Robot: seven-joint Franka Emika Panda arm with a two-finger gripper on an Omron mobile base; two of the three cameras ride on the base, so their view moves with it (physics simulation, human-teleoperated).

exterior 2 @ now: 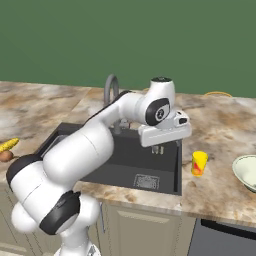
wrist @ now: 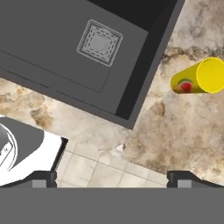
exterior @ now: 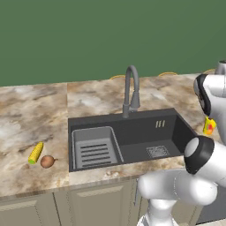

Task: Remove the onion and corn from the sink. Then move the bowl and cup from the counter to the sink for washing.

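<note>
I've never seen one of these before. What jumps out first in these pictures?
A big white robot arm reaches over a dark sink, its gripper open above the basin's right edge. A small yellow cup stands on the marbled counter right of the sink. On the far left lie the corn and onion, side by side.

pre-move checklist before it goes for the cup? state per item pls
1. Onion out of the sink: ok, it lies on the counter to the sink's left.
2. Corn out of the sink: ok, beside the onion on the counter.
3. Gripper open and empty: ok, fingers spread wide in the hand view, nothing between them.
4. Cup upright and reachable: ok, stands on the counter right of the sink, near the gripper.
5. Gripper lined up over the cup: not ok, the cup sits off to one side in the hand view.
6. Bowl on the counter: ok, right of the cup.
</note>
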